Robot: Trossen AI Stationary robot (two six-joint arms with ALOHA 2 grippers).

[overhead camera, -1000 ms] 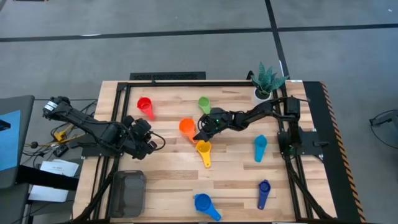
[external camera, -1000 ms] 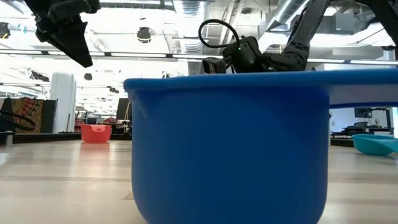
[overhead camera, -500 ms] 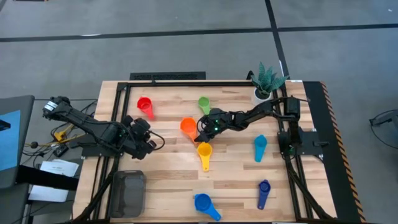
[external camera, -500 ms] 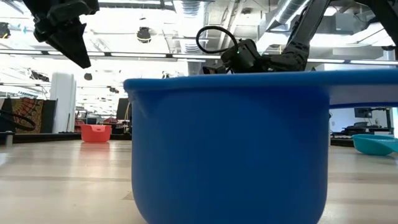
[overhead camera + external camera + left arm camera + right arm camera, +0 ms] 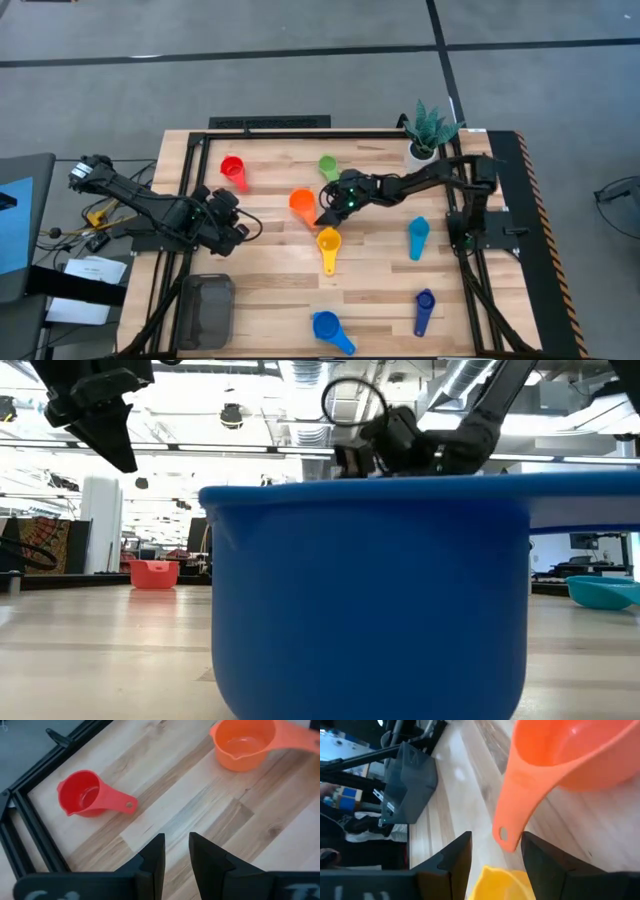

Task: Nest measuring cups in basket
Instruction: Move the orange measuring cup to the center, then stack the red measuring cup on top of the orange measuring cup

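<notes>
High view: seven measuring cups (image 5: 328, 248) scattered on table (image 5: 270, 270); basket (image 5: 206, 309) at near-left corner, holds none. Right gripper (image 5: 325, 212) beside orange cup (image 5: 300, 203).
Right wrist view: fingers (image 5: 457, 857) parted, straddling orange handle, nothing gripped.
Left wrist view: left gripper (image 5: 176, 851) narrowly parted, empty, near red cup (image 5: 85, 794).
</notes>
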